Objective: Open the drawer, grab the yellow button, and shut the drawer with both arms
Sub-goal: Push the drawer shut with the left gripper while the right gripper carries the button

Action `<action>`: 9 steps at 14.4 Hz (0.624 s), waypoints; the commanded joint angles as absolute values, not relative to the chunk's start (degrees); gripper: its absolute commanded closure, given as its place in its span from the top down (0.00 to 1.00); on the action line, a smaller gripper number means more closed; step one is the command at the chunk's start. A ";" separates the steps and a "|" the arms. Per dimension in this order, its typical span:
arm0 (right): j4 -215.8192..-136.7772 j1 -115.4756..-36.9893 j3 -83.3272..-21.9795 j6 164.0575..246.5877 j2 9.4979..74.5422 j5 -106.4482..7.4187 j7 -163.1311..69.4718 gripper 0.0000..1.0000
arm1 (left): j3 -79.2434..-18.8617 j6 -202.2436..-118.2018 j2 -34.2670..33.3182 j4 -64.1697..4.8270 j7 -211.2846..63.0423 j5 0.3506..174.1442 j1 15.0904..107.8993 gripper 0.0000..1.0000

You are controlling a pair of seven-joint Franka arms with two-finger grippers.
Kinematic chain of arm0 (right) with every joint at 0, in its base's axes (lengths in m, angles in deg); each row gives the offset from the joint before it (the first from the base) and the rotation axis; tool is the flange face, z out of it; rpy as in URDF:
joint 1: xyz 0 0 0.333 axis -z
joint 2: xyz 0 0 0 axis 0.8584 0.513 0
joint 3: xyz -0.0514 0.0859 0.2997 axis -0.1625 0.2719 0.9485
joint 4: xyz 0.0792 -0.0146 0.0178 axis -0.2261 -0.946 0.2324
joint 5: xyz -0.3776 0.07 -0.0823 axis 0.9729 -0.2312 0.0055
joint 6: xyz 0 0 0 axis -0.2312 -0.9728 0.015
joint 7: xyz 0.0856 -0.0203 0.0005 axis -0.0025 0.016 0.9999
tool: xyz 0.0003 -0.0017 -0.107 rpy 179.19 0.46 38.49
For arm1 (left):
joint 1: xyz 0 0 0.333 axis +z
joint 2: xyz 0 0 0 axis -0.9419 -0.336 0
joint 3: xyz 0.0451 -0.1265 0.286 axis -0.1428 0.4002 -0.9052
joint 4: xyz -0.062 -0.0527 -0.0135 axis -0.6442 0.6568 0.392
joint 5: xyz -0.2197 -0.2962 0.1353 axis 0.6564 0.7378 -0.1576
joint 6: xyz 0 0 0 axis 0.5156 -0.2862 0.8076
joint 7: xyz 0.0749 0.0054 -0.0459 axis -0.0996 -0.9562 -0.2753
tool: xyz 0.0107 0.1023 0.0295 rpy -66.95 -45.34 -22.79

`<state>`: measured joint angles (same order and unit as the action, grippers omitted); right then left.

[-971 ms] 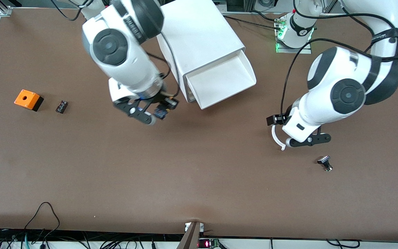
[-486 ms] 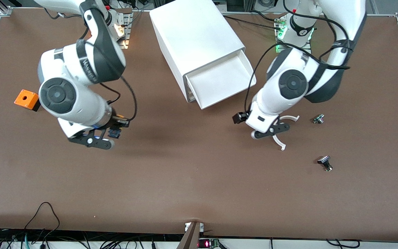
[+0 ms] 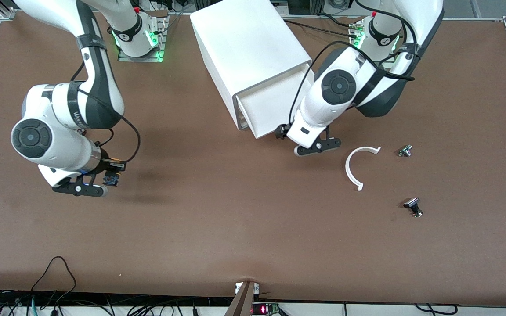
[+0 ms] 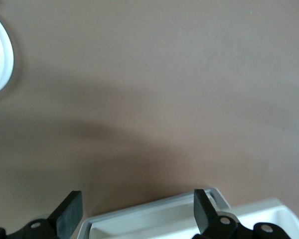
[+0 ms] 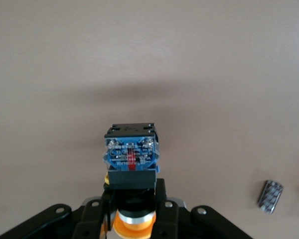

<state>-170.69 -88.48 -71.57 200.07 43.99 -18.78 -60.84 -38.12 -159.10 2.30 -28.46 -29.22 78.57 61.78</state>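
Observation:
The drawer (image 3: pixel 275 105) stands pulled out of the top of the white cabinet (image 3: pixel 253 48), and what shows of its inside is bare. My left gripper (image 3: pixel 317 147) hangs open at the drawer's front corner. In the left wrist view, the left gripper (image 4: pixel 137 216) has the drawer's rim (image 4: pixel 154 219) lying between its fingers (image 4: pixel 70 219). My right gripper (image 3: pixel 81 189) is over bare table toward the right arm's end, shut on the button (image 3: pixel 110 178). In the right wrist view, the right gripper (image 5: pixel 132 209) grips the button (image 5: pixel 131 154) near its orange cap, blue end outward.
A white curved strip (image 3: pixel 353 169) lies on the table beside the left gripper. Two small black-and-silver parts (image 3: pixel 405 151) (image 3: pixel 413 207) lie toward the left arm's end. Another small black-and-silver part (image 5: pixel 270 195) lies on the table near the right gripper.
The right arm has swung from beside the cabinet toward its own end of the table, carrying the button. The left arm has moved from the white curved strip to the drawer's front.

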 commanded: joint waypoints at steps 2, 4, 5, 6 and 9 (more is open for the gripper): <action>-184.65 -88.23 -75.32 212.01 39.39 -19.00 -50.39 0.00 | -35.48 -159.95 5.81 -34.46 -25.57 78.61 62.29 0.98; -188.44 -85.87 -75.33 216.59 39.65 -19.69 -47.57 0.00 | -34.77 -159.87 6.16 -34.55 -24.24 78.61 62.37 0.98; -190.37 -84.98 -75.33 218.79 40.00 -21.61 -45.90 0.00 | -34.68 -159.78 6.25 -34.55 -23.80 78.61 62.37 0.98; -191.78 -84.36 -75.33 221.16 40.78 -23.29 -43.97 0.00 | -34.33 -159.69 6.51 -34.55 -23.45 78.61 62.37 0.98; -193.38 -83.13 -75.33 224.61 43.07 -23.74 -43.16 0.00 | -34.16 -159.60 6.95 -34.37 -23.44 78.61 63.33 0.98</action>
<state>-192.03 -83.74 -75.74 222.21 42.72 -22.33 -44.80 -35.17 -159.36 4.88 -32.36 -24.48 78.54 61.91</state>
